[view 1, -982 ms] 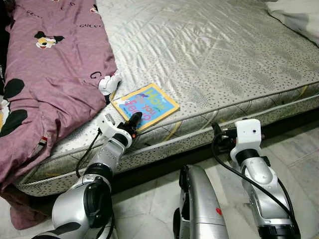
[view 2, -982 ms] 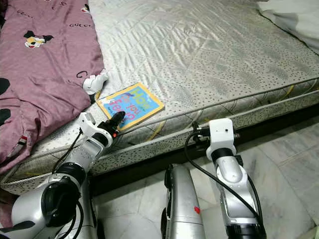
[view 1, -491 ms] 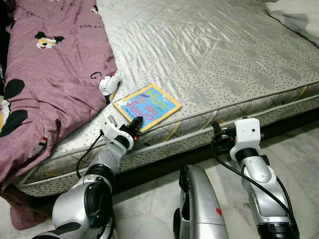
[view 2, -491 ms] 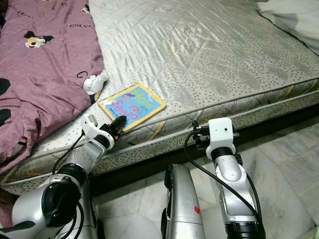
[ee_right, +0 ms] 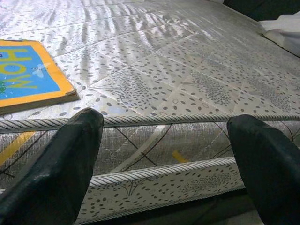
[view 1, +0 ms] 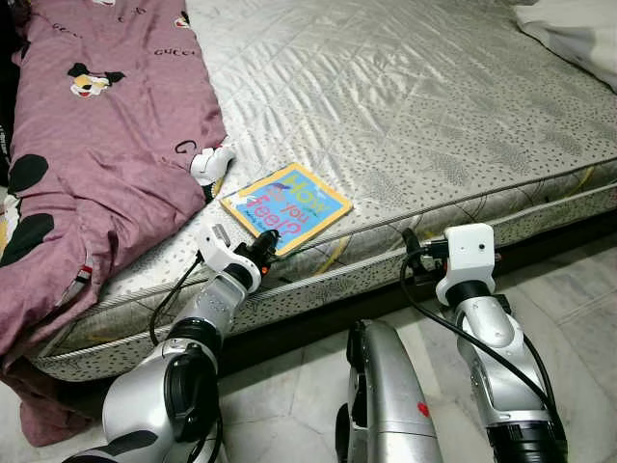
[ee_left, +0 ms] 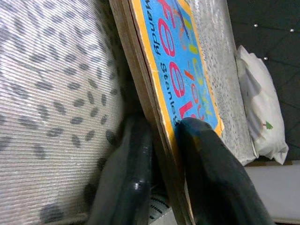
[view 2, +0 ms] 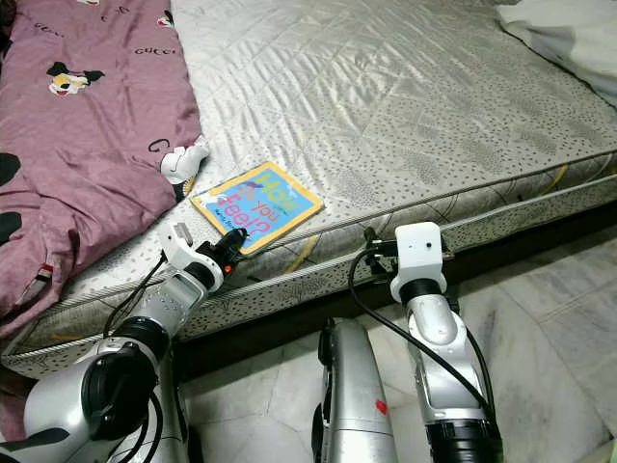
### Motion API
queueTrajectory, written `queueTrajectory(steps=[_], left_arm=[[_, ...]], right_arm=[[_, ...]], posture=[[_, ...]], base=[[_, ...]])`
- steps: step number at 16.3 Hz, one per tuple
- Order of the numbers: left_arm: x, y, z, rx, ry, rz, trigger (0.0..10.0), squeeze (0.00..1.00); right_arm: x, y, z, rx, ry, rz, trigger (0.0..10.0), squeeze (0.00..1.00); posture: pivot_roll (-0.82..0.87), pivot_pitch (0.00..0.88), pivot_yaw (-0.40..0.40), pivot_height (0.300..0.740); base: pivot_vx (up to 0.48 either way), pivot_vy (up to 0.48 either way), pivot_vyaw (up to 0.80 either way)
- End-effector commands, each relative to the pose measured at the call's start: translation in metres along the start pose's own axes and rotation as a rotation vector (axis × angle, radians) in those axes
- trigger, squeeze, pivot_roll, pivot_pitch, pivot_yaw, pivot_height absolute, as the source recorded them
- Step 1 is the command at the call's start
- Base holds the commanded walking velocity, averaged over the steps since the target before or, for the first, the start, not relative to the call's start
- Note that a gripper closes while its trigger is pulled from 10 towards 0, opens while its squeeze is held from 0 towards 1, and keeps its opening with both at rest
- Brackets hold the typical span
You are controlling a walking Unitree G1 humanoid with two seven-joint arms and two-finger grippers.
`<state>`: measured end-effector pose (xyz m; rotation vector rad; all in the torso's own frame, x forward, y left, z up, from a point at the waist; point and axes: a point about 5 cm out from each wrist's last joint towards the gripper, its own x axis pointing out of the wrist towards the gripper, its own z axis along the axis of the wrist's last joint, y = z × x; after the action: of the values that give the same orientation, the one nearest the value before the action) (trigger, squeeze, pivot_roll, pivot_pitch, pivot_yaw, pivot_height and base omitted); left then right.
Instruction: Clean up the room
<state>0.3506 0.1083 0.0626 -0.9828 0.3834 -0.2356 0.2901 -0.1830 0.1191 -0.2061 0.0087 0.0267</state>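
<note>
A thin book (view 1: 286,206) with a blue cover and orange border lies on the grey mattress (view 1: 415,106), close to its front edge. My left gripper (view 1: 265,241) is at the book's near edge. In the left wrist view it is shut on the book (ee_left: 183,70), with one finger (ee_left: 133,178) under the edge and the other finger (ee_left: 211,159) on the cover. My right gripper (ee_right: 166,136) is open, fingers wide apart, level with the mattress side. It hangs in front of the bed to the right of the book (ee_right: 28,75).
A purple cartoon-print duvet (view 1: 96,145) covers the bed's left part and hangs over the front edge. A white cartoon glove is printed on the duvet's edge, just behind the book. White bedding (view 1: 574,29) lies at the back right. Marble floor (view 1: 578,318) runs along the bed.
My left gripper has moved only slightly at the book's near edge. The right arm has moved a little left and closer to the mattress side.
</note>
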Motion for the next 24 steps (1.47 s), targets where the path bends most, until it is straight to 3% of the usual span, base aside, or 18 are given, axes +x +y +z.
queueTrajectory(steps=[1,5,6,8,9,10,11,15,16,17,18,19,20,22,24], left_arm=[[-0.002,0.003,-0.021,-0.026,0.087,0.016,0.0,0.00],[0.000,0.003,-0.016,-0.021,0.052,0.035,0.0,0.00],[0.001,0.001,-0.009,0.030,0.015,0.046,0.0,0.00],[0.005,-0.008,0.011,0.261,-0.068,0.090,0.0,0.00],[0.008,-0.023,0.024,0.342,-0.144,0.029,0.0,0.00],[0.007,-0.028,0.029,0.425,-0.192,0.010,0.0,0.00],[0.006,-0.029,0.032,0.454,-0.208,0.011,0.0,0.00],[-0.017,-0.031,0.043,0.605,-0.384,0.101,0.0,0.00],[-0.024,-0.032,0.047,0.664,-0.424,0.142,0.0,0.00],[-0.033,-0.030,0.051,0.777,-0.459,0.207,0.0,0.00],[-0.035,-0.027,0.053,0.826,-0.470,0.258,7.7,0.00],[-0.040,-0.021,0.057,0.881,-0.495,0.321,10.0,0.00],[-0.047,-0.016,0.062,0.922,-0.516,0.360,10.0,0.00],[-0.057,-0.015,0.069,0.999,-0.536,0.338,10.0,0.00],[-0.059,-0.016,0.069,1.058,-0.529,0.321,10.0,0.00]], right_arm=[[-0.002,-0.001,-0.005,0.006,0.015,-0.013,10.0,0.00],[0.002,0.001,-0.004,0.013,0.009,-0.019,10.0,0.00],[0.003,0.003,-0.003,0.018,0.004,-0.016,10.0,0.00],[0.008,0.006,0.000,0.034,-0.008,-0.013,10.0,0.00],[0.013,0.010,0.003,0.053,-0.019,-0.006,10.0,0.00],[0.016,0.014,0.004,0.068,-0.022,0.003,10.0,0.00],[0.020,0.017,0.004,0.079,-0.020,0.009,10.0,0.00],[0.038,0.040,0.010,0.197,-0.021,0.079,10.0,0.00],[0.043,0.045,0.015,0.208,-0.044,0.097,10.0,0.00],[0.049,0.049,0.020,0.214,-0.062,0.106,10.0,0.00],[0.051,0.050,0.022,0.222,-0.069,0.113,10.0,0.00],[0.055,0.050,0.027,0.256,-0.087,0.115,10.0,0.00],[0.056,0.051,0.033,0.307,-0.113,0.122,10.0,0.00],[0.055,0.051,0.043,0.395,-0.150,0.132,10.0,0.00],[0.052,0.052,0.044,0.411,-0.167,0.127,10.0,0.00]], posture=[[-0.17,0.068,-0.034,0.460],[-0.16,0.056,-0.026,0.460],[-0.15,0.052,-0.026,0.460],[-0.13,0.043,-0.024,0.460],[-0.11,0.031,-0.023,0.460],[-0.10,0.022,-0.021,0.460],[-0.07,0.007,-0.018,0.460],[0.01,0.000,-0.029,0.460],[0.04,0.000,-0.029,0.460],[0.05,0.000,-0.026,0.460],[0.05,0.000,-0.020,0.460],[0.05,0.000,-0.015,0.460],[0.04,0.000,-0.005,0.460],[0.03,0.000,0.017,0.460],[0.01,0.000,0.047,0.473]], base=[[0.000,0.000,0.00],[0.000,0.000,0.00],[0.000,0.000,0.00],[0.000,0.000,0.00],[0.000,0.000,0.00],[0.000,0.000,0.00],[0.000,0.000,0.00],[0.000,0.000,0.00],[0.000,0.000,0.00],[0.000,0.000,0.00],[0.000,0.000,0.00],[0.000,0.000,0.00],[0.000,0.000,-0.51],[0.000,0.000,-0.49],[0.000,0.000,-0.24]])
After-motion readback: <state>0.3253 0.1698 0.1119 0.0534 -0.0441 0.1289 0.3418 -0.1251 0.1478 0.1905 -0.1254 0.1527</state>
